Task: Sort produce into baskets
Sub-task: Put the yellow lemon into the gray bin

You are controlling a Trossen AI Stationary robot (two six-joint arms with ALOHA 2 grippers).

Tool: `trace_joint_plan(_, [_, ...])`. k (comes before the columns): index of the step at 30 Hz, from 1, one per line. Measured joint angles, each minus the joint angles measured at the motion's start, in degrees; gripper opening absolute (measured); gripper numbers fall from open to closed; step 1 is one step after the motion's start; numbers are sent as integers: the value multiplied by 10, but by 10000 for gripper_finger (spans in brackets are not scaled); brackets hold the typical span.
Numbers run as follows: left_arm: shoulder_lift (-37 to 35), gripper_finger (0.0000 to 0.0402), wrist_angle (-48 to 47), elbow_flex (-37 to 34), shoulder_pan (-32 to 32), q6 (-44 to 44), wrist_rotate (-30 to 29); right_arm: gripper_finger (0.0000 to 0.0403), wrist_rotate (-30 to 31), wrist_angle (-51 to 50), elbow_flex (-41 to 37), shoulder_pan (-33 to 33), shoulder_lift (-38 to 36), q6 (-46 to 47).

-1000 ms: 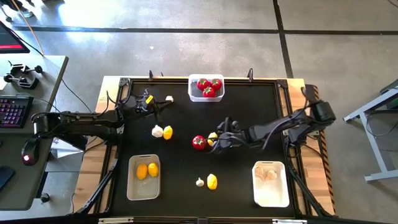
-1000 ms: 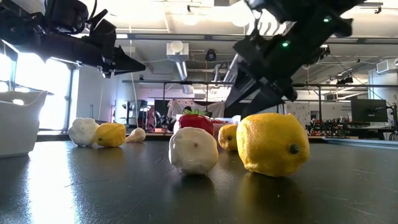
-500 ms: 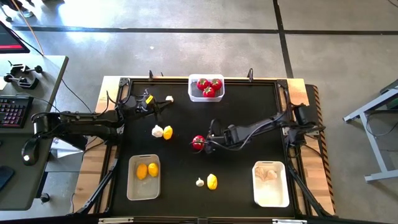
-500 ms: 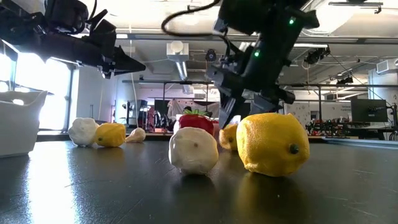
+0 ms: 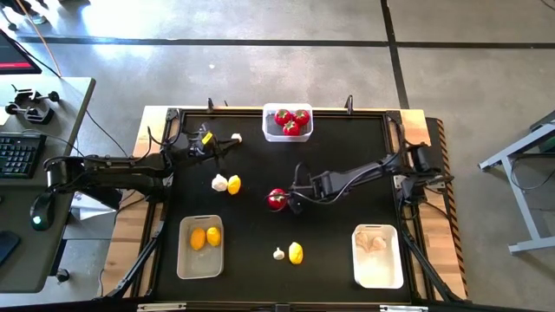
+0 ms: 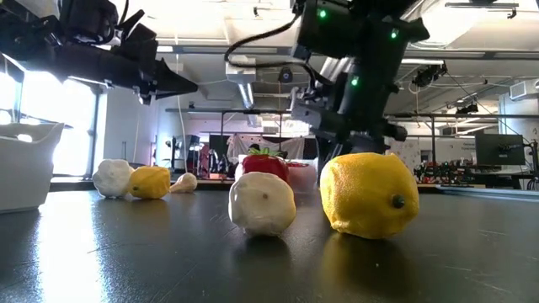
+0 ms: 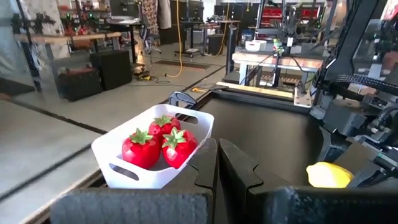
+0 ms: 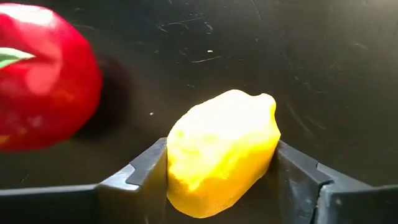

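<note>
Produce: spread over the black table [image 5: 347, 156], largest things first.
White basket [image 5: 287, 122]: far edge, holding three tomatoes.
Right claw [image 8: 217, 180]: mid-table, fingers clamped on a lemon [image 8: 221, 149], just beside a loose tomato [image 5: 277, 198].
Left claw [image 5: 227, 141]: closed, empty, near far-left corner.

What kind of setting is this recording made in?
Most likely a robotics lab or workshop: a bare concrete floor around the black table, a desk with a keyboard beside it, and workbenches with equipment in the room behind.
</note>
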Motion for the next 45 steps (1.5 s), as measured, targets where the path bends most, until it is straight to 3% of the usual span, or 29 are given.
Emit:
trace_joint_plan(4, [0,0,0,0,0,-41,29,201,9,-2,0,0,-32,-62])
trace_joint_plan(8, [0,0,-3,0,0,-80,91,202,64,28,0,0,-65,-170])
trace_joint_plan(15, [4,3,-7,0,-8,-120,172,203,144,215,0,0,-52,-448])
trace_joint_plan(20, [25,36,-3,0,-44,-87,167,204,175,346,0,0,-36,-598])
trace_joint_plan(28, [81,135,48,2,-104,-78,73,204,201,475,0,0,-36,-735])
trace_joint_plan(34, [123,194,134,3,-121,-118,58,204,197,511,0,0,-36,-791])
trace_joint_plan(45, [206,253,136,82,-139,-170,67,204,180,540,0,0,-35,-823])
